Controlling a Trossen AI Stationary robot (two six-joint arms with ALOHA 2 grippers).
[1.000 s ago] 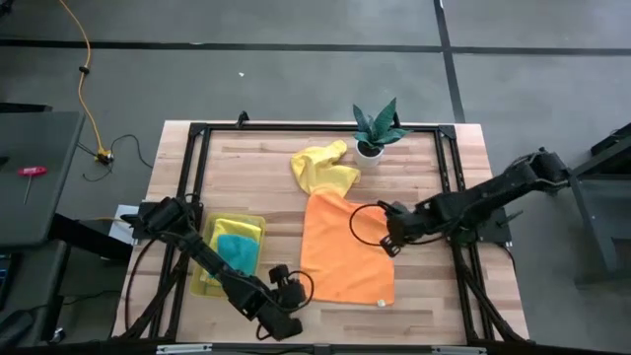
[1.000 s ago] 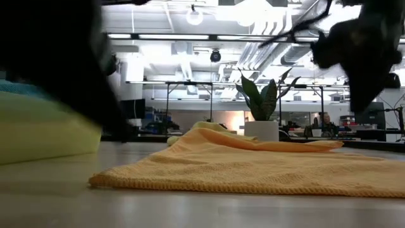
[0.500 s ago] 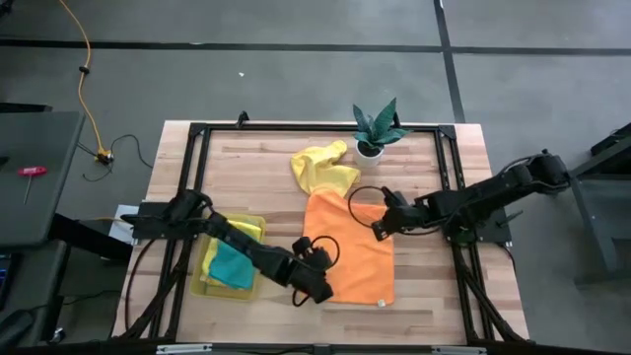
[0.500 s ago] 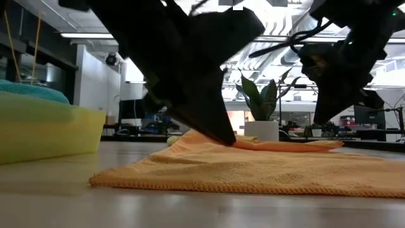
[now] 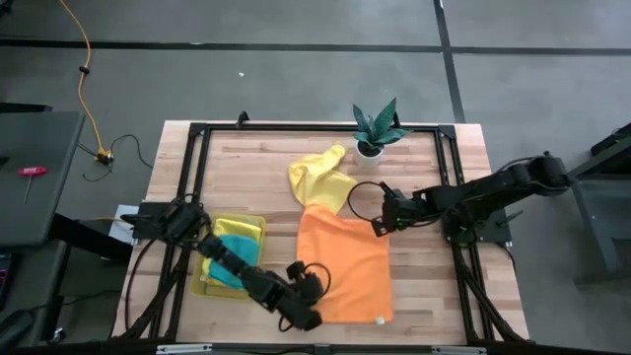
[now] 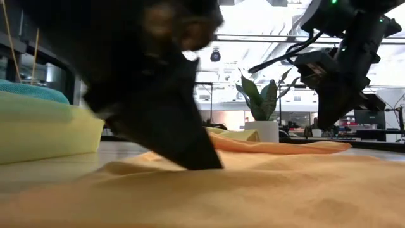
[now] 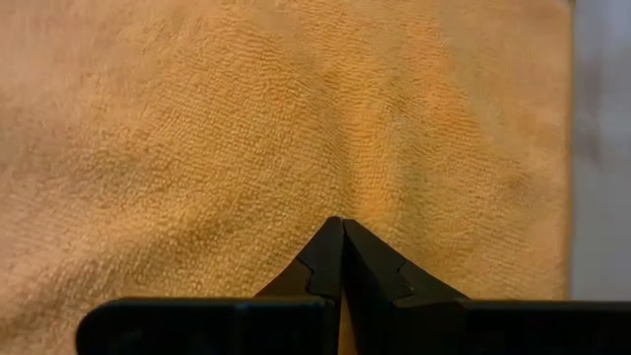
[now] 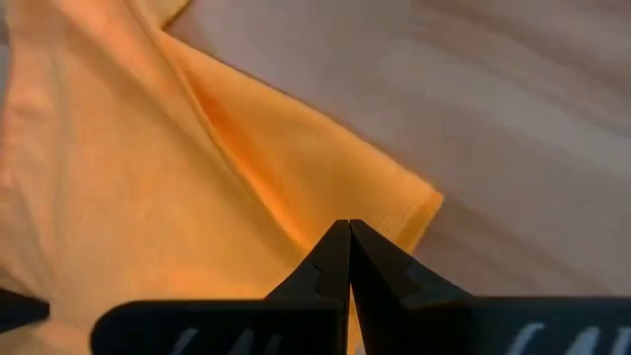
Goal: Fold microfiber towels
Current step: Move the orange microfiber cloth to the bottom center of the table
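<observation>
An orange microfiber towel point(image 5: 345, 261) lies spread on the wooden table, rumpled toward the near edge point(image 6: 266, 190). A crumpled yellow towel point(image 5: 320, 176) lies at its far edge. A teal towel point(image 5: 232, 258) rests in the yellow tray point(image 5: 254, 225). My left gripper point(image 5: 314, 318) is shut, with its tips down on the orange towel by the near left corner. My right gripper point(image 5: 378, 227) is shut and hangs a little above the towel's far right corner point(image 8: 424, 202); the low view shows a gap under it point(image 6: 328, 128). My left gripper presses its shut fingertips point(image 7: 342, 232) down on the orange towel's top face point(image 7: 340, 187), close to the near left corner. The fingers slant down from the table's left. The towel lies on the table, and creases run out from the fingertips.
A small potted plant point(image 5: 375, 128) stands at the far edge behind the yellow towel. A black frame point(image 5: 197, 177) runs around the tabletop. Bare wood shows right of the orange towel point(image 5: 424, 286) and at the far left point(image 5: 246, 168).
My left gripper has swung from beside the tray's near end out over the orange towel, then come down on it and drawn back toward the near edge. The towel has slid toward the near edge and rumpled there. My right gripper has moved a little toward the far edge.
</observation>
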